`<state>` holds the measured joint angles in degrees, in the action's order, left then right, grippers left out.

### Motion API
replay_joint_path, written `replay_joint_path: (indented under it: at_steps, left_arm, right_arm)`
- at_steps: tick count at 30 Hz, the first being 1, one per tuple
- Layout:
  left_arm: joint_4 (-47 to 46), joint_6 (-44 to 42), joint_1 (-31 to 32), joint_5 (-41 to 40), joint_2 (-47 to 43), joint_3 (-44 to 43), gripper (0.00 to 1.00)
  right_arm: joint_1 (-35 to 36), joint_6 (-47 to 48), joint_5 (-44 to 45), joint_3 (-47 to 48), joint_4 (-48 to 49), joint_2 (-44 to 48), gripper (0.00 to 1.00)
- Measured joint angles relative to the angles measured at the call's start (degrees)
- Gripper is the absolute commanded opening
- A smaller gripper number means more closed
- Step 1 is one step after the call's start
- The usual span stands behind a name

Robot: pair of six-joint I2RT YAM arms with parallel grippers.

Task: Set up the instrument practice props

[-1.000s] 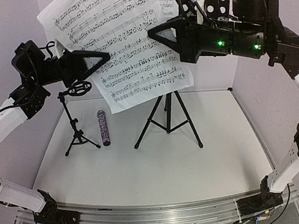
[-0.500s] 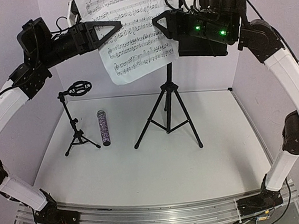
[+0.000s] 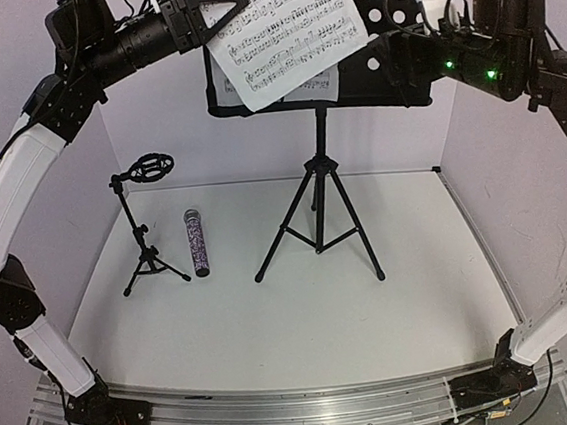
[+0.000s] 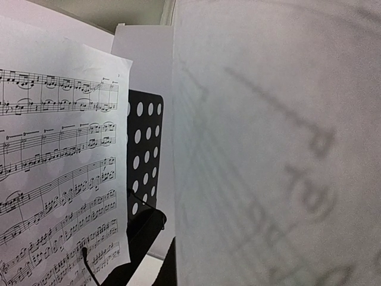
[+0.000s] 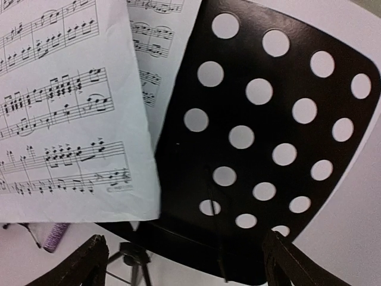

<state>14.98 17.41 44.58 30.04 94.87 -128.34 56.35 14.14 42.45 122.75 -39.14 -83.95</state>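
The left arm has climbed since the earlier frame, carrying the music sheets (image 3: 285, 21) up to the perforated desk of the music stand (image 3: 384, 2), and the right hand (image 5: 184, 238) has let go and backed off to the desk's right side, its jaws spread wide with nothing between them. Only the left hand (image 3: 233, 0) keeps the paper, pinched shut on the left edge, so the pages hang tilted across the left half of the desk; that looks like a hold for squaring them before release. Their lowest corner reaches down near the desk's ledge, though whether it rests there cannot be told. Down on the table (image 3: 422, 290) the microphone (image 3: 197, 243) lies flat just beside the upright mic stand (image 3: 144, 226), not touching it. Bare table shows to the right of the tripod legs, while the walls stand close behind the raised hands.
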Motion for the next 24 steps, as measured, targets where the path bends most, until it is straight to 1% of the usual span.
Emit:
replay_joint_path:
  at_steps: [3, 6, 10, 12, 14, 16, 20, 24]
  left_arm:
    - [1.14, -1.31, 0.11, -1.28, 0.92, -1.34, 0.00]
    - [1.64, -2.67, 0.12, -2.61, 2.05, -3.31, 0.00]
    - [1.59, -4.65, 0.10, -4.10, 2.18, -3.64, 0.00]
    - [1.66, -5.69, 0.10, -4.81, 2.18, -3.64, 0.00]
    - [1.67, -6.42, 0.10, -5.27, 2.18, -3.64, 0.00]
    - [1.54, -7.12, 0.12, -5.63, 2.18, -3.64, 0.00]
    - [1.49, -8.74, 0.10, -5.89, 2.25, -3.64, 0.00]
    - [1.48, -10.51, 0.12, -6.15, 2.42, -3.63, 0.00]
  right_arm:
    - [-1.91, 4.67, 1.85, 0.35, -1.21, 1.14, 0.83]
    - [-3.90, 8.60, 1.19, 1.90, -3.10, 1.09, 0.84]
    - [-7.40, 11.92, -2.99, 2.74, -5.62, 0.88, 0.90]
    - [-10.06, 12.63, -6.07, 2.74, -6.90, 0.61, 0.90]
    - [-12.96, 12.82, -9.14, 2.74, -8.05, 0.00, 0.86]
    - [-14.83, 12.90, -11.70, 2.74, -8.94, -0.78, 0.81]
    - [-15.49, 13.38, -15.22, 2.74, -9.84, -2.02, 0.69]
    - [-15.49, 13.22, -17.86, 2.05, -9.83, -1.91, 0.66]
